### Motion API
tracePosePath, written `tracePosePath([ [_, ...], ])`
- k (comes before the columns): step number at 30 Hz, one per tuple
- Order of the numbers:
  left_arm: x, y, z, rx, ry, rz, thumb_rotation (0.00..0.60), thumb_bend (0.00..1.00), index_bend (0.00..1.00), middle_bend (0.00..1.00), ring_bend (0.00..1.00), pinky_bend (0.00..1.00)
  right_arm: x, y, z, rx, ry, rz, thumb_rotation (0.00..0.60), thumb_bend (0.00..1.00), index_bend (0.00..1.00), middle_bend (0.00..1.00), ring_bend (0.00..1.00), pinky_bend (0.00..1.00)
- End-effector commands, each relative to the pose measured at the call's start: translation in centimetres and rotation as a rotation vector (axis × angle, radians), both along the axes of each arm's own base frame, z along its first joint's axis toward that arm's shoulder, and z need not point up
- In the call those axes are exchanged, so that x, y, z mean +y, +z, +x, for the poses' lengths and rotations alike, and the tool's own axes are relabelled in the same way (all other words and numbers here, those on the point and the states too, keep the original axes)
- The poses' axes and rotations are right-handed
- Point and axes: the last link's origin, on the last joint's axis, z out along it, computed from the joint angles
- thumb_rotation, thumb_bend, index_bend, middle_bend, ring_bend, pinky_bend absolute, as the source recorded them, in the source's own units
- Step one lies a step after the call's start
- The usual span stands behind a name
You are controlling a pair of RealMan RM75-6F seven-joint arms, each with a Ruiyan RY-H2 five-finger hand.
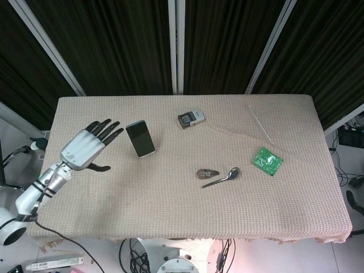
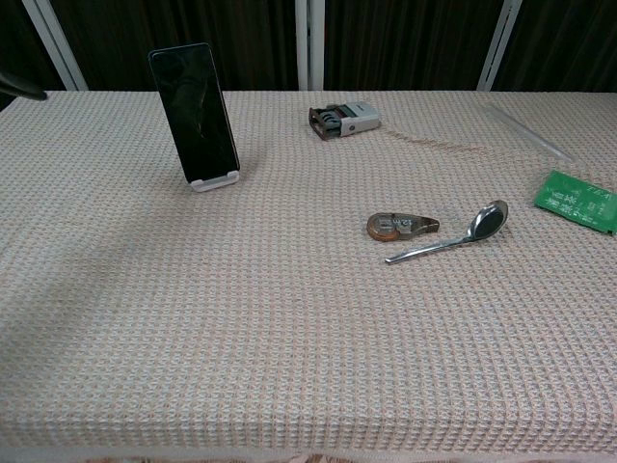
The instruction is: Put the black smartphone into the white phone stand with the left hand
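Woven tablecloth (image 2: 289,338) | black smartphone (image 2: 194,111) propped in white phone stand (image 2: 214,179) | left hand (image 1: 85,149) fingers wide | spoon (image 2: 453,234), stamp (image 2: 344,119) apart

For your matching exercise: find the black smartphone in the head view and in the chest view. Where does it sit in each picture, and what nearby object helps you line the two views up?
Head view: the smartphone is left of centre, to the right of the open left hand.
Chest view: the smartphone is upper left, upright in the white stand.
Shared landmark: the spoon, to the phone's right in both views.
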Motion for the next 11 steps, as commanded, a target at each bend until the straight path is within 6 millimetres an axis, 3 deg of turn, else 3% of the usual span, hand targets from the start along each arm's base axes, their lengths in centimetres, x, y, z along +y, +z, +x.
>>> tracePosePath([
  [1, -6.5, 2.4, -6.5, -0.225, 0.27, 0.159, 0.207, 0.0, 0.05, 0.06, 0.05, 0.21, 0.1, -0.5, 0.0, -0.002, 0.0, 0.021, 0.6, 0.21, 0.0, 0.0, 0.0, 0.0],
  [7, -11.4, 1.3, -10.9, -0.245, 0.385, 0.212, 0.201, 0.0, 0.05, 0.06, 0.05, 0.21, 0.2, -1.8, -0.4, -0.008, -0.011, 0.073, 0.6, 0.21, 0.0, 0.0, 0.0, 0.0],
  [11, -12.8, 1.1, -12.4, -0.235, 0.427, 0.22, 0.201, 0.02, 0.05, 0.06, 0.05, 0.21, 0.3, -2.2, -0.4, -0.003, -0.01, 0.086, 0.6, 0.21, 0.0, 0.0, 0.0, 0.0],
])
